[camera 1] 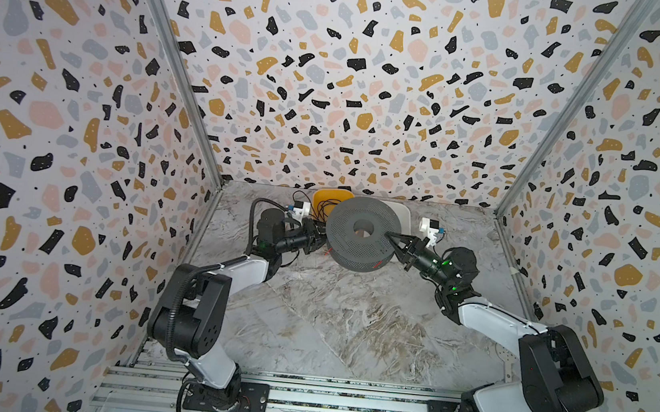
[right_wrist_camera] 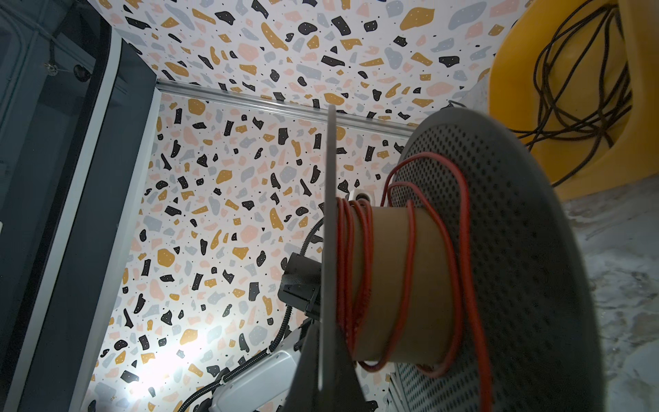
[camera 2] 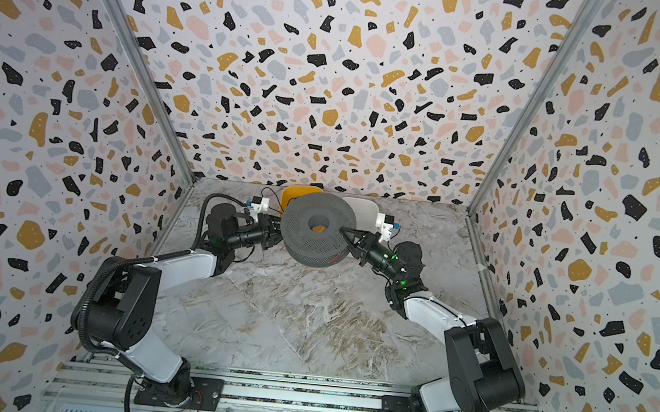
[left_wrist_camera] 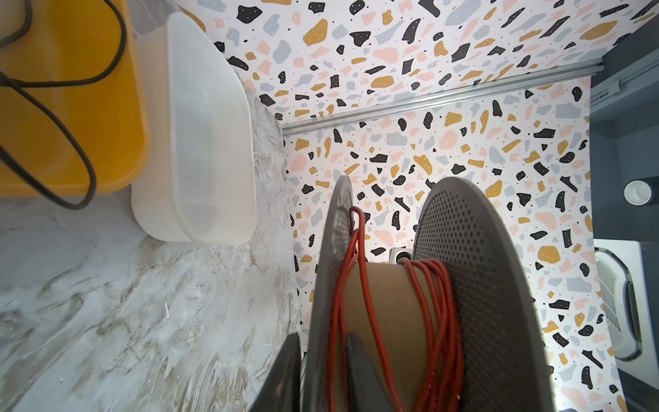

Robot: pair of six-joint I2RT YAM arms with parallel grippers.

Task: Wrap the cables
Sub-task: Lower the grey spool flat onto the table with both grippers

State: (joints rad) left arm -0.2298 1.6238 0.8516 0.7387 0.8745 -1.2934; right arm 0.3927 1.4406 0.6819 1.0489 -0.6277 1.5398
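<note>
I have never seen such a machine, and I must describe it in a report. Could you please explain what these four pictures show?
Two robot arms, the left arm and the right arm, stand at a marble table. Two pictures come from a camera pair overhead. The other two come from small cameras on the arms' wrists. Between the arms is a grey perforated spool, tilted and apparently off the table, with red wire wound around its cardboard core. The right fingers are clamped on one flange's edge. The left fingers sit on both sides of the other flange; whether they press it is unclear. Behind stand a yellow tub holding loose black wire and a white tub that looks empty.
</note>
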